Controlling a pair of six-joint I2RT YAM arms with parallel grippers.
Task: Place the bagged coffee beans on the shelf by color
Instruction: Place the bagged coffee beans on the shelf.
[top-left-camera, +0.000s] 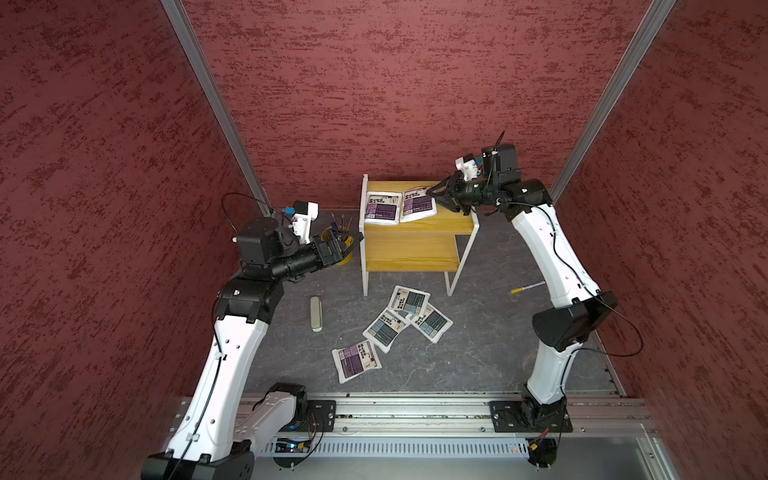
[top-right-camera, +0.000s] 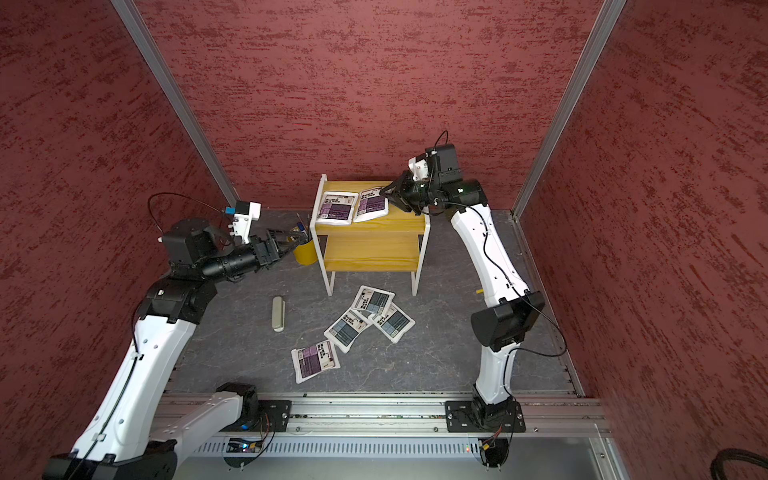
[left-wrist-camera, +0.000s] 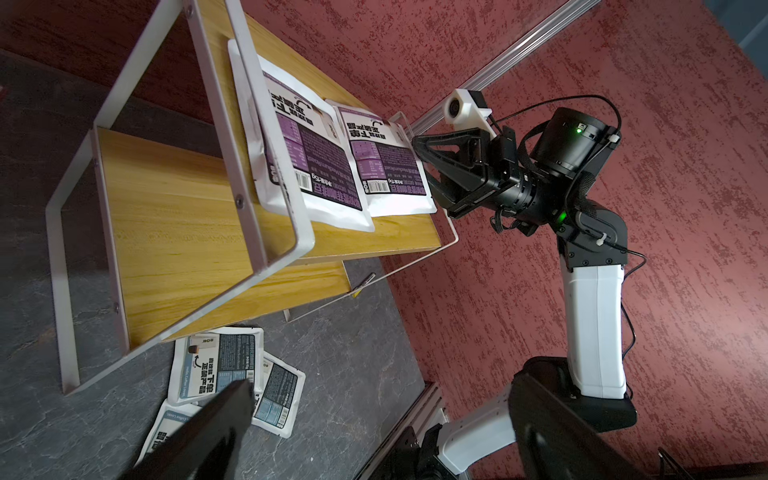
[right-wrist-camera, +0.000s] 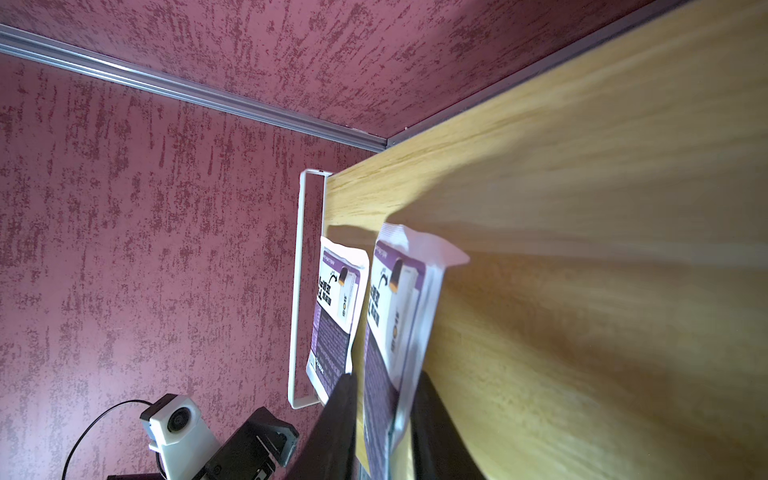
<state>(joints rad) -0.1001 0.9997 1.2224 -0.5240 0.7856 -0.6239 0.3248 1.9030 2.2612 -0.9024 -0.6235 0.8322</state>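
Note:
The shelf (top-left-camera: 411, 249) (top-right-camera: 370, 253) stands at the back. Two purple-labelled bags of coffee beans (top-left-camera: 380, 208) (top-left-camera: 417, 204) lie side by side on its top board. My right gripper (top-left-camera: 430, 193) (right-wrist-camera: 386, 399) straddles the right bag's edge (right-wrist-camera: 395, 311). The jaws are slightly open, with a sliver of board showing between one finger and the bag. On the table lie one purple bag (top-left-camera: 355, 360) and three overlapping blue-grey bags (top-left-camera: 409, 300) (top-left-camera: 384, 330) (top-left-camera: 432, 322). My left gripper (top-left-camera: 349, 243) (left-wrist-camera: 374, 432) hovers wide open and empty, left of the shelf.
A yellow pen bucket (top-left-camera: 343, 253) (top-right-camera: 305, 251) sits just under my left gripper beside the shelf's left leg. A beige case (top-left-camera: 316, 313) lies on the table to the left. A yellow-tipped pen (top-left-camera: 528, 287) lies by the right arm. Red walls enclose three sides.

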